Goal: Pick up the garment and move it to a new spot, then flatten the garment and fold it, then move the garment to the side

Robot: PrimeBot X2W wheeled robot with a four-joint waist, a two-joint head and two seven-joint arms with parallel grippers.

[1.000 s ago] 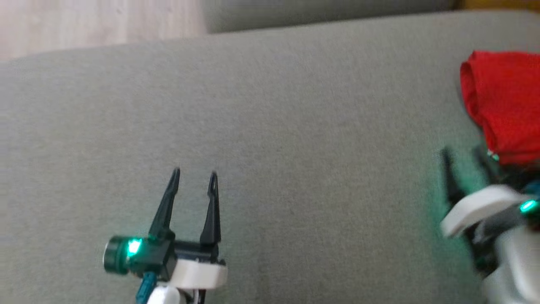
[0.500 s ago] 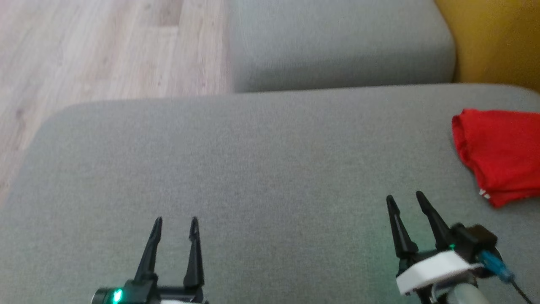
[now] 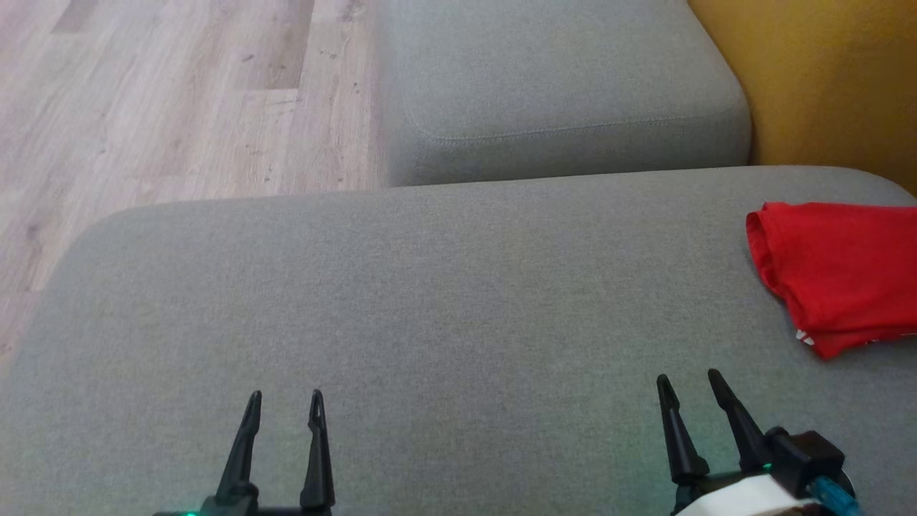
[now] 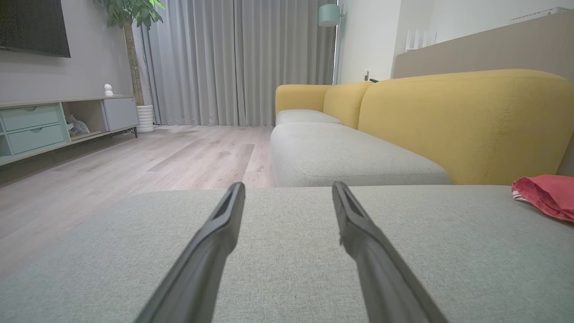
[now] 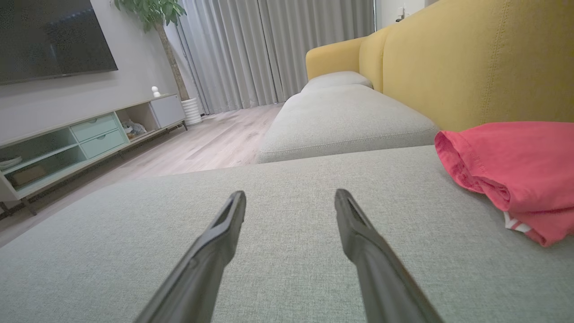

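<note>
Grey sofa seat [image 3: 430, 322]: red garment [image 3: 838, 276] lies folded at right edge of frame. L gripper [image 3: 285, 395] & R gripper [image 3: 688, 376] both released, empty. I'd judge task approx. done.

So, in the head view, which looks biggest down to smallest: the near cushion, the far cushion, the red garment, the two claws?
1. near cushion
2. far cushion
3. garment, partly cut off at the edge
4. left claw and right claw: near alike, both cut off below, so unranked

Grey curtains [image 4: 237, 63], wood floor [image 4: 179, 152], yellow-backed grey sofa [image 4: 448, 121].
</note>
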